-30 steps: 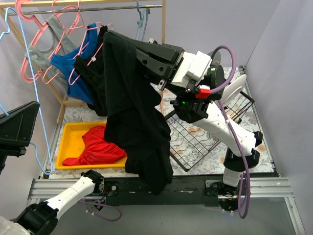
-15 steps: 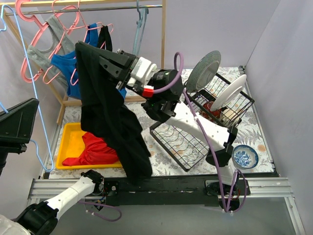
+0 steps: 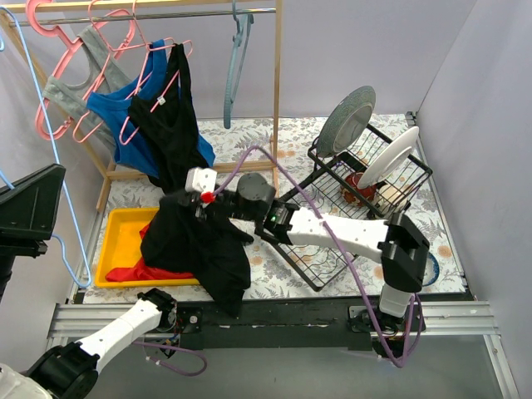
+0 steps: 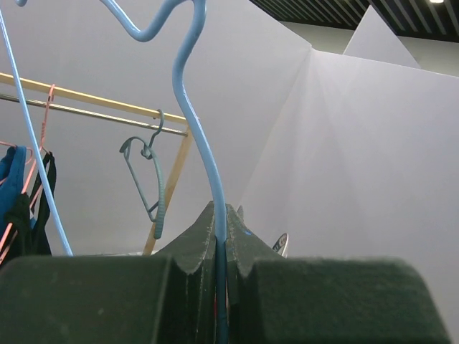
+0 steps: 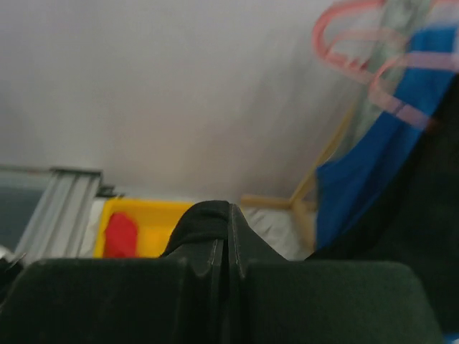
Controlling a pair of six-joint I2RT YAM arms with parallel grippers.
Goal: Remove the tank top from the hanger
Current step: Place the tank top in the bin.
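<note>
The black tank top (image 3: 198, 248) hangs from my right gripper (image 3: 184, 208), draped low over the yellow tray (image 3: 121, 235) and the table's front edge. In the right wrist view the gripper (image 5: 228, 213) is shut on a fold of the black cloth (image 5: 203, 222). My left gripper (image 4: 217, 223) is shut on the wire of a bare light blue hanger (image 4: 192, 129), held high. In the top view that hanger (image 3: 65, 199) hangs at the far left beside the left wrist (image 3: 29, 212).
A wooden rail (image 3: 277, 75) carries pink hangers with grey (image 3: 79, 83), blue (image 3: 112, 116) and black (image 3: 170, 120) tops and a teal hanger (image 3: 235, 58). A red garment (image 3: 150, 272) lies in the tray. Wire racks (image 3: 320, 245) and a dish rack with plates (image 3: 370, 166) stand right.
My right arm has swung down and left, carrying the black tank top from high near the camera to low over the yellow tray. The left arm and blue hanger stayed still.
</note>
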